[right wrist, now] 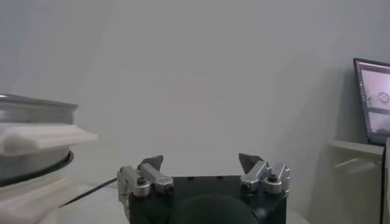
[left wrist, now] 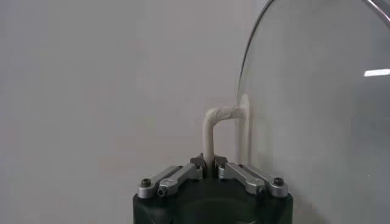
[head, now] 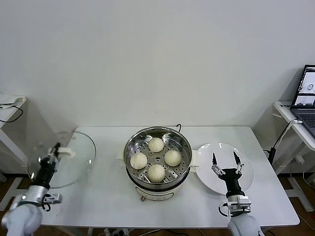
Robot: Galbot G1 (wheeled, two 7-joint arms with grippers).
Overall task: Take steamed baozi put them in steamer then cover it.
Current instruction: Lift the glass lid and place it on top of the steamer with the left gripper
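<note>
**Buns in the Pot, Lid in Hand: Only the Covering Is Left**

Head view: All four buns (head: 156, 158) sit on the perforated tray inside the steel steamer (head: 183, 169) at the middle of the white table (head: 108, 196), so the loading part of the job looks finished. The white plate (head: 248, 167) just to the steamer's right lies bare. What remains, by this reading, is the cover: the glass lid (head: 74, 157) is off the pot, held tilted over the table's left edge, well apart from the steamer. The left gripper (head: 55, 149) is clamped on the lid's cream handle, its arm reaching up from the lower left corner with the wrist raised. The right gripper (head: 226, 161) stands over the plate with its jaws spread wide and nothing between them, pointing away from the robot; this arm appears to be waiting.

Left wrist view: The left gripper (left wrist: 209, 167) has its jaws pinched tight around one leg of the bent cream handle (left wrist: 213, 131). The lid (left wrist: 317, 109) stands nearly on edge beside it, its metal rim curving up against the pale wall.

Right wrist view: The right gripper (right wrist: 201, 165) shows two fingertips set far apart and empty. The steamer (right wrist: 33, 140) rises close by, its steel rim above a cream side handle. A laptop (right wrist: 372, 100) glows on a side table farther off.
</note>
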